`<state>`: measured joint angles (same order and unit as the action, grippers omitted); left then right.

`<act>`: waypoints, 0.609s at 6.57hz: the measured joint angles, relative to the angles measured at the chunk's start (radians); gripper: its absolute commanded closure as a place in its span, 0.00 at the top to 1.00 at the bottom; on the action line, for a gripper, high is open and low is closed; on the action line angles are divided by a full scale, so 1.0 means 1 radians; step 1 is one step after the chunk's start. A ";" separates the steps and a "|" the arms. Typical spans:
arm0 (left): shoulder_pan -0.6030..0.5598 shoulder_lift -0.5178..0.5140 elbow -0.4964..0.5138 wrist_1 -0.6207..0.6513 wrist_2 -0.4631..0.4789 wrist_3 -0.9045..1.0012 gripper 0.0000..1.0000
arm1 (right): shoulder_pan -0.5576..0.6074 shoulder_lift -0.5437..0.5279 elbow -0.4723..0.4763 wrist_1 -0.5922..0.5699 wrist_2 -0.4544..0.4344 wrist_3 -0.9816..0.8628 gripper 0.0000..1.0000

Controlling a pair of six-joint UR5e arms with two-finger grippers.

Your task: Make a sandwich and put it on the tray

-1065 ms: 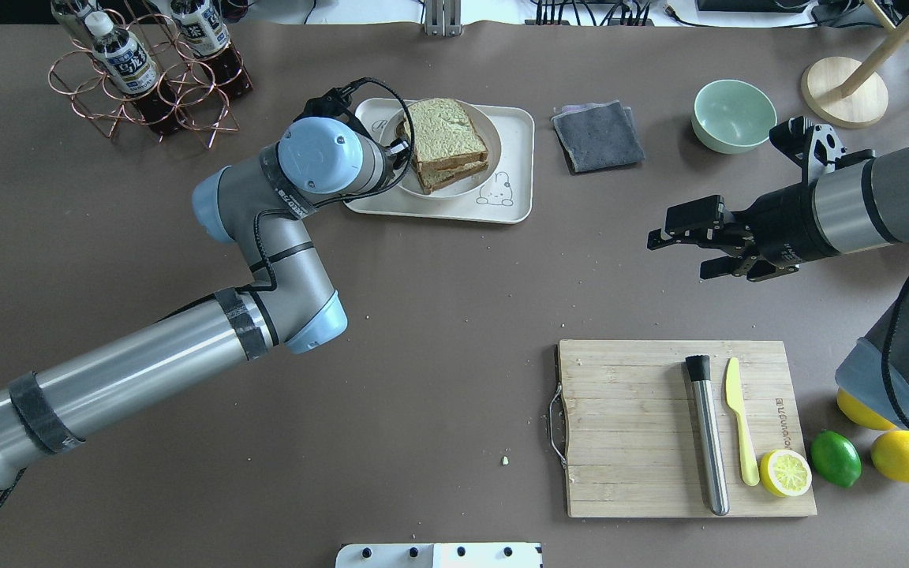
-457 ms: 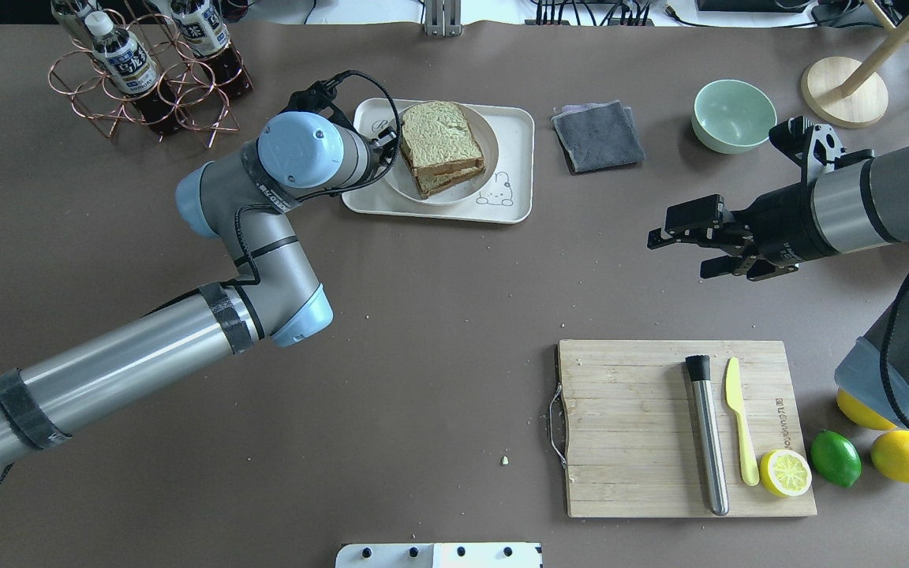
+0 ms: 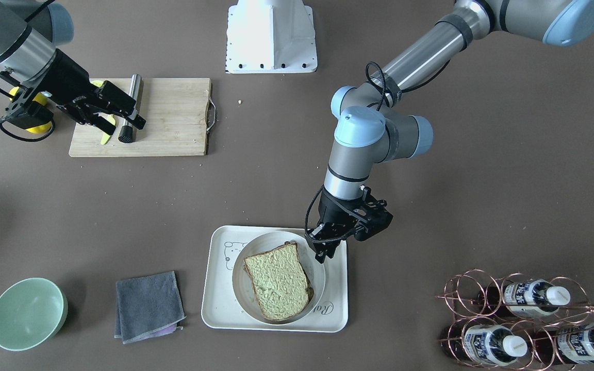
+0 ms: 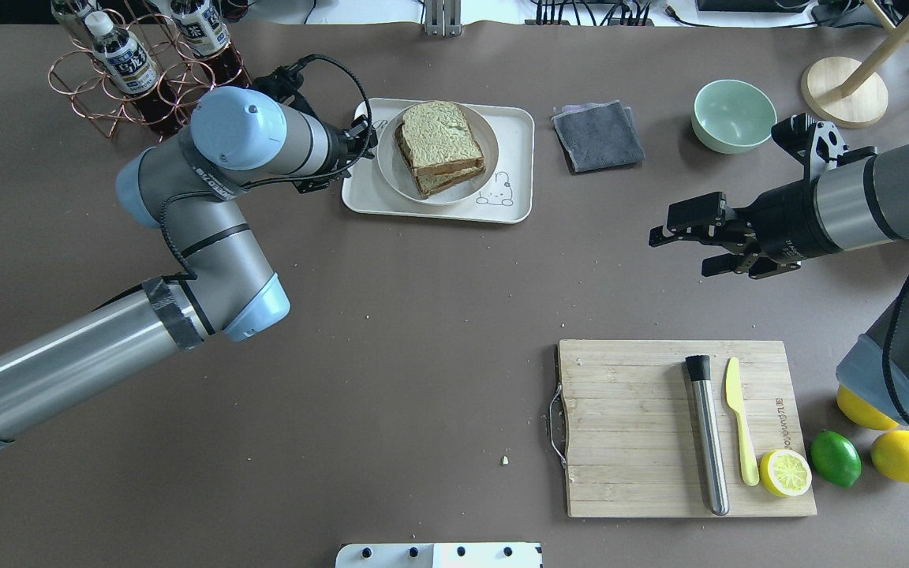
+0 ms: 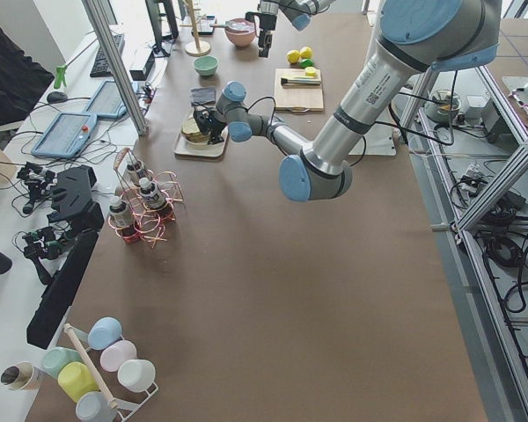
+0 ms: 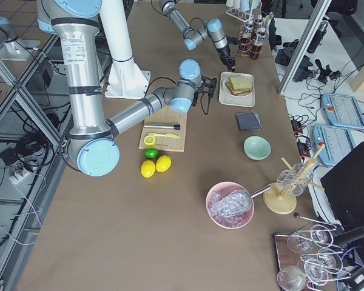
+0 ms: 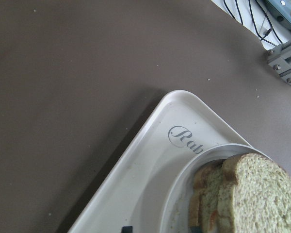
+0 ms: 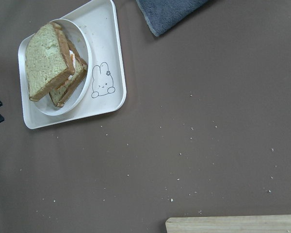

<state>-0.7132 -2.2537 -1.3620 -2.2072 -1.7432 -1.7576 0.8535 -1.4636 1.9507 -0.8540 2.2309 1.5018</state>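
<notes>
The sandwich (image 4: 439, 142), two greenish-tan toast slices with white egg showing between them, lies on a round white plate (image 4: 391, 170). The plate stands on the cream tray (image 4: 514, 126) with the rabbit drawing. My left gripper (image 4: 365, 140) hovers over the tray's left edge, just off the plate's rim, open and empty. In the front view it (image 3: 324, 251) points down beside the sandwich (image 3: 278, 281). The left wrist view shows the tray's corner (image 7: 150, 165) and the sandwich (image 7: 252, 194). My right gripper (image 4: 679, 251) is open and empty, far to the right, above the bare table.
A wooden cutting board (image 4: 628, 426) with a metal muddler, a yellow knife and a lemon half lies front right. A lime (image 4: 835, 457) and lemons lie beside it. A grey cloth (image 4: 598, 136) and a green bowl (image 4: 733, 115) sit right of the tray. A copper bottle rack (image 4: 147, 71) stands back left.
My left arm has drawn back to the left, off the plate's rim. The plate with the sandwich stays on the tray. The right arm has barely moved.
</notes>
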 measured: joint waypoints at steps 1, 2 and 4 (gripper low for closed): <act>-0.010 0.057 -0.095 0.030 -0.026 0.008 0.97 | 0.009 0.000 0.000 -0.001 0.003 0.000 1.00; -0.014 0.113 -0.210 0.090 -0.034 0.043 0.97 | 0.029 -0.002 -0.001 -0.005 0.012 -0.010 1.00; -0.026 0.261 -0.430 0.172 -0.034 0.142 0.97 | 0.106 -0.010 -0.032 -0.012 0.059 -0.126 1.00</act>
<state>-0.7395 -1.9930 -1.7916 -2.0348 -1.7776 -1.6155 0.9594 -1.4740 1.9184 -0.8655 2.2895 1.3758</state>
